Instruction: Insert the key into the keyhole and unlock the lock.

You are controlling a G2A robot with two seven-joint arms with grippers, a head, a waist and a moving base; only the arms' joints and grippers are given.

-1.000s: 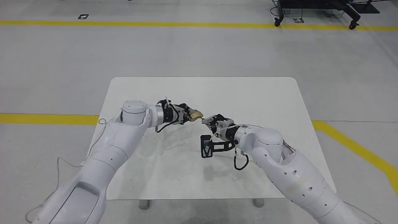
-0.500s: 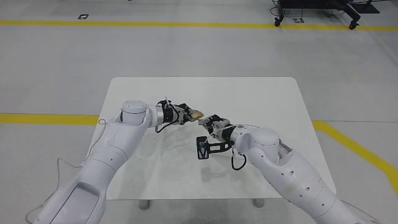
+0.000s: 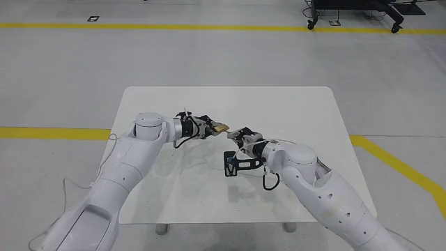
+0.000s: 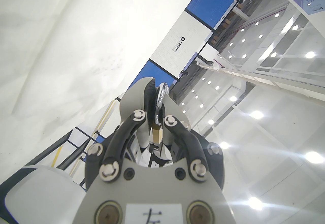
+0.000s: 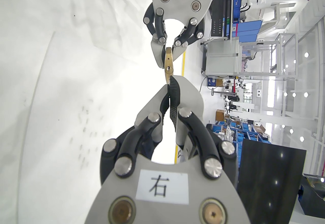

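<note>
Padlock (image 5: 168, 65) is held clamped in the left hand (image 4: 158, 98) above the middle of the desk (image 3: 300, 104). The right hand (image 5: 169, 85) is pinched shut, its tips touching the keyhole end, and the key is judged to be hidden between them. Should the hands be misaligned or the turn forced, the key could be jammed or the padlock twisted loose.

Left arm (image 3: 122, 171): glossy white shell, rounded joints, black section just behind the gripper.
Right arm (image 3: 327, 195): same white shell.
Left gripper (image 4: 158, 98): grey fingers, black linkage bars, silver screws, and a white label with a black character.
Right gripper (image 5: 169, 86): same build, with ribbed black pads (image 5: 174, 98) and two brass-coloured screws beside its label.
Cable (image 3: 269, 181): black, looping behind the right gripper.
</note>
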